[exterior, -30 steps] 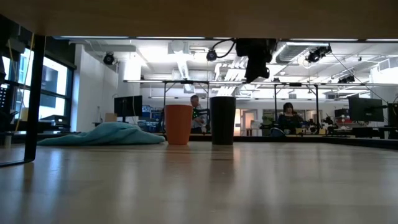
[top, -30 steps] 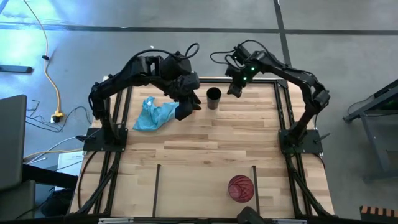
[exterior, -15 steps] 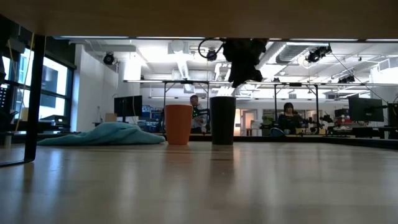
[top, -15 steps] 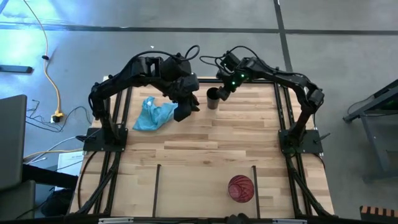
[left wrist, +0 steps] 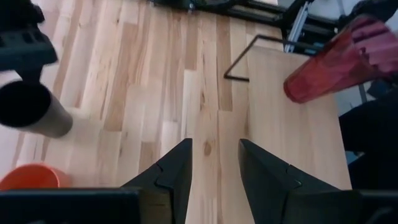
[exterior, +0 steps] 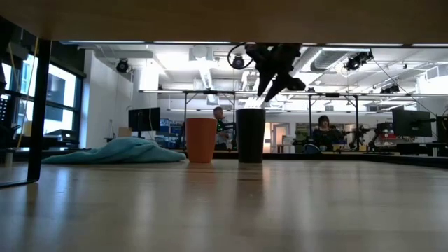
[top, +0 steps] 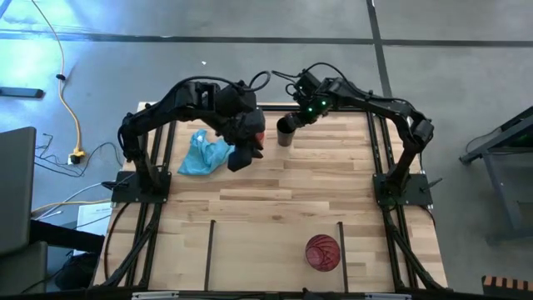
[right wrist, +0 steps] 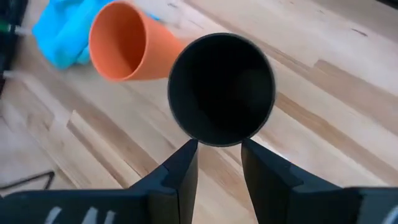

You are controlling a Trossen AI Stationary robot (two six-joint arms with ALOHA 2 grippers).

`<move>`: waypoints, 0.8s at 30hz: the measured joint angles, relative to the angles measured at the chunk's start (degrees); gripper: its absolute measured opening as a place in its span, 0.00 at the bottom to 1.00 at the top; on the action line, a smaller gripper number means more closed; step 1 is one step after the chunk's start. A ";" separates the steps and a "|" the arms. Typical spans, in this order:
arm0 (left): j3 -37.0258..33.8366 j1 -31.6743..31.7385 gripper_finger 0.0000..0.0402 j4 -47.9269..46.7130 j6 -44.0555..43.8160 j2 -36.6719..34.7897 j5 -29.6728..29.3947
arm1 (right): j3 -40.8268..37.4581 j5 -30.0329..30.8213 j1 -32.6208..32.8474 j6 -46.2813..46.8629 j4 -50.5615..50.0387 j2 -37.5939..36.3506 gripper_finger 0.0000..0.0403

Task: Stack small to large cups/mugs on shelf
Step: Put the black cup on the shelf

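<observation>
- The right pincer (top: pixel 287 126) is hanging just above the rim of the mid-sized black plastic cup (top: pixel 285 133), which is standing upright near the far edge of the light wooden surface (top: pixel 333 179); its fingers are standing apart with nothing between them.
- In the right wrist view the black cup's open mouth is showing straight ahead of the two dark fingertips (right wrist: pixel 186 163), so the cup is lying directly below and forward of that pincer, its long axis vertical (a descent along that axis looks like what the coming grasp calls for).
- The small orange plastic cup (exterior: pixel 201 139) is standing upright just beside the black one, on the side toward the left arm; in the high view it is mostly hidden under that arm's wrist.
- The left pincer (top: pixel 237 158) is hovering over the surface near the orange cup and the crumpled light-blue cloth (top: pixel 204 152), fingers apart and empty, as its own wrist view is showing.
- The larger translucent red-pink plastic cup (top: pixel 323 252) is sitting well apart from the others, on the near plank section that serves as the shelf (top: pixel 266 250), between two thin black bars (top: pixel 341 246).
- By this reading, the right arm is the nearer one to the black cup, and no cup is stacked yet.
</observation>
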 joint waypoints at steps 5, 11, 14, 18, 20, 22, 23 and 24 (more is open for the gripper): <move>0.00 -0.16 0.29 -2.40 0.46 0.00 -0.01 | 0.00 2.17 0.81 6.14 -0.21 0.00 0.29; 0.00 -0.37 0.29 -6.21 2.26 0.00 -0.13 | 0.00 0.93 2.30 9.13 -0.36 0.00 0.29; 0.00 -0.35 0.29 -7.30 2.82 0.00 -0.12 | 0.00 1.55 2.98 11.14 0.36 0.00 0.29; 0.00 -0.25 0.29 -7.97 3.26 0.00 -0.09 | 0.00 2.78 2.63 14.20 -0.25 -0.02 0.29; 0.00 -0.25 0.29 -7.97 3.26 -0.04 -0.07 | 0.00 4.17 2.46 15.77 -1.74 -0.02 0.29; 0.00 -0.25 0.29 -7.98 3.53 -0.22 -0.07 | -0.01 5.79 2.38 17.42 -3.31 -0.02 0.29; 0.01 -0.25 0.29 -7.98 3.88 -0.32 -0.04 | -0.01 6.49 2.39 18.30 -3.85 -0.02 0.29; 0.04 -0.25 0.29 -7.97 4.19 -0.37 -0.02 | -0.02 6.90 2.39 18.93 -4.03 -0.02 0.29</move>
